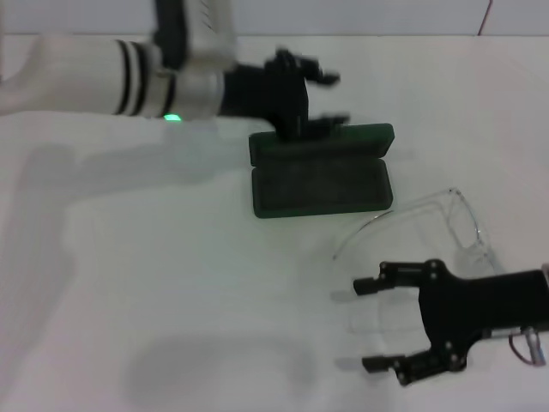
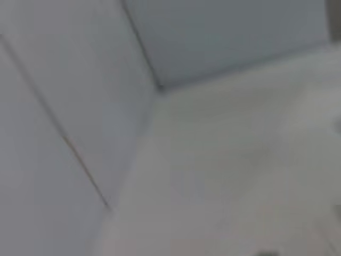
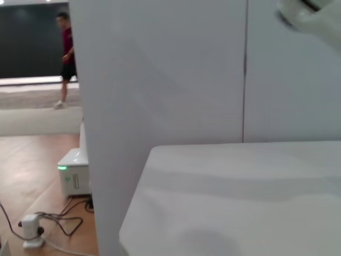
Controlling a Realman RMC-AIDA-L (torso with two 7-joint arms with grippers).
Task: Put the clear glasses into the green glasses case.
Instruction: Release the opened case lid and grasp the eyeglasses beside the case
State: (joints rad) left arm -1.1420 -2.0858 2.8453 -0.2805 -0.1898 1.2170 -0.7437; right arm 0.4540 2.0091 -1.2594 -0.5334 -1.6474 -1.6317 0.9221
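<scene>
The green glasses case (image 1: 322, 180) lies open at the middle of the white table, its lid (image 1: 322, 140) standing up at the back and the dark lining showing. The clear glasses (image 1: 450, 225) rest on the table just right of the case, nearer to me. My left gripper (image 1: 331, 99) is open and hovers at the lid's top edge, one finger close to or touching it. My right gripper (image 1: 371, 324) is open near the front right, with the glasses partly beneath it and nothing between its fingers. Neither wrist view shows the case or the glasses.
The white table (image 1: 154, 283) stretches to the left and front. In the right wrist view a grey partition wall (image 3: 160, 80) stands behind the table edge, with floor, cables and a person far off. Part of the left arm (image 3: 311, 16) shows in that view too.
</scene>
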